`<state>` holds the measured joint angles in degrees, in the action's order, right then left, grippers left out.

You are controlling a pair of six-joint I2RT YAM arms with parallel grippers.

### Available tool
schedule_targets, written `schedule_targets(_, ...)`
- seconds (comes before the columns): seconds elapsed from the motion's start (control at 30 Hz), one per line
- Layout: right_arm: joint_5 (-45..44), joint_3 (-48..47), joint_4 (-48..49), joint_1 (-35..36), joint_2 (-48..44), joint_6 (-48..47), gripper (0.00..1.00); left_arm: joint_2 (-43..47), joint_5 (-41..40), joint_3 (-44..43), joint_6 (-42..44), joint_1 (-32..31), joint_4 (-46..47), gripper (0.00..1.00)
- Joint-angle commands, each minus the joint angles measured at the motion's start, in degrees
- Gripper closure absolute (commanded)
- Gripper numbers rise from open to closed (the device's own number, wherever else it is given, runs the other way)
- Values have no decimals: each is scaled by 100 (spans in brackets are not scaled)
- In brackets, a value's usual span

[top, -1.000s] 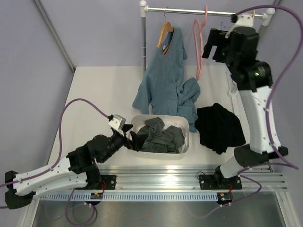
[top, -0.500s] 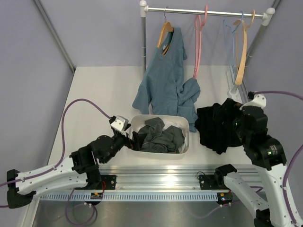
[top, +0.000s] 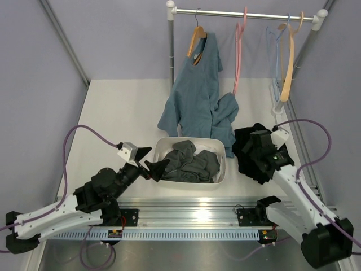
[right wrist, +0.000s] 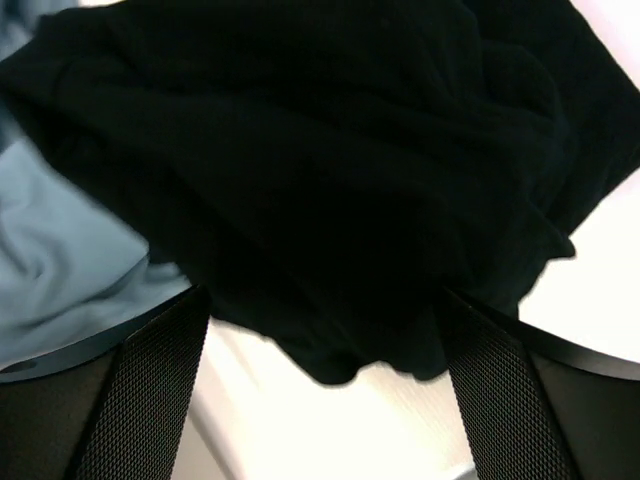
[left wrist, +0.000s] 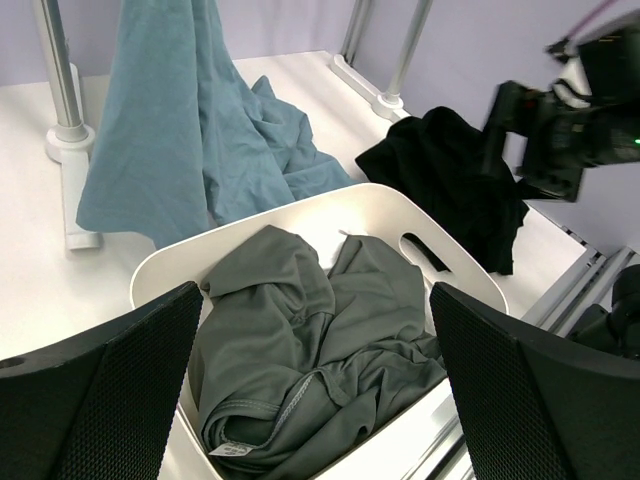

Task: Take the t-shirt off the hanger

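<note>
1. While the right hand (top: 256, 148) hangs low over the bench (top: 124, 113), its jaws stand wide and grip nothing.
2. Right under its fingers (right wrist: 160, 380) lies the t-shirt (top: 243, 159), a crumpled black heap on the bench. Whether the fingers touch the cloth cannot be told.
3. Left of this hand, a blue-grey shirt (top: 194, 96) meets the edge of the heap. It trails down onto the bench from a wooden hanger (top: 196, 35).
4. Far beyond the hand, up on the rail (top: 225, 12), the pink hanger (top: 235, 56) hangs bare, well apart from the t-shirt.
5. Across the bench, the left hand (top: 151, 160) is also spread wide and empty. It sits just beside the left end of a white bin (top: 192, 185).
6. Ahead of the left hand, between its fingers in the wrist view, grey clothes (left wrist: 320, 320) fill the bin.
7. Past the bin and to the right of the left hand, the t-shirt lies with the right hand over it.
</note>
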<state>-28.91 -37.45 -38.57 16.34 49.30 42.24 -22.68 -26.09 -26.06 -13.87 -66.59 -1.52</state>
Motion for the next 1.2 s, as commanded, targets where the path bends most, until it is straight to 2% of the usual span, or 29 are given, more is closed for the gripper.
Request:
schedule_targets(0.0, -721, -490, 710, -34, 834, 390, 0, 26, 139, 5, 25, -12, 363, 1)
schedule_targets(0.3, 156, -632, 1624, -526, 2865, 996, 1, -79, 77, -74, -19, -21, 257, 1)
schedule_targets(0.37, 139, -553, 1712, -526, 2937, 1102, 8, -44, 95, -66, -19, -21, 257, 1)
schedule_targets(0.4, 253, -431, 2051, -526, 2875, 1059, 12, -26, 95, -74, -28, -12, 257, 1)
schedule_targets(0.47, 228, -280, 2099, -526, 2761, 962, 28, -9, 86, -74, -37, -12, 257, 1)
schedule_targets(0.5, 227, -298, 2012, -518, 2761, 927, 51, 26, 77, -66, -46, -12, 249, 1)
schedule_targets(0.57, 280, -324, 1941, -526, 2665, 716, 67, 53, 60, -66, -63, -12, 231, 1)
schedule_targets(0.63, 315, -315, 1801, -526, 2237, 515, 100, 114, 25, -48, -81, -12, 213, 1)
schedule_targets(0.7, 350, -315, 1494, -526, 1761, 391, 100, 202, -28, -4, -90, -12, 213, 1)
schedule_targets(0.77, 359, -420, 986, -526, 839, 136, 100, 255, -115, 22, -98, -12, 213, 1)
schedule_targets(0.8, 333, -604, 765, -526, 192, -21, 100, 281, -142, 22, -99, -12, 213, 1)
schedule_targets(0.9, 455, -1069, -7, -526, -656, -294, 100, 316, -204, 23, -90, -12, 213, 1)
schedule_targets(0.93, 526, -1480, -185, -526, -1032, -452, 100, 325, -213, 31, -90, -12, 213, 1)
schedule_targets(1.03, 780, -2449, -888, -526, -1352, -716, 100, 360, -221, 31, -81, -12, 213, 1)
schedule_targets(1.17, 1791, -3774, -1389, -518, -1248, -1208, 100, 466, -300, 75, -81, -12, 213, 1)
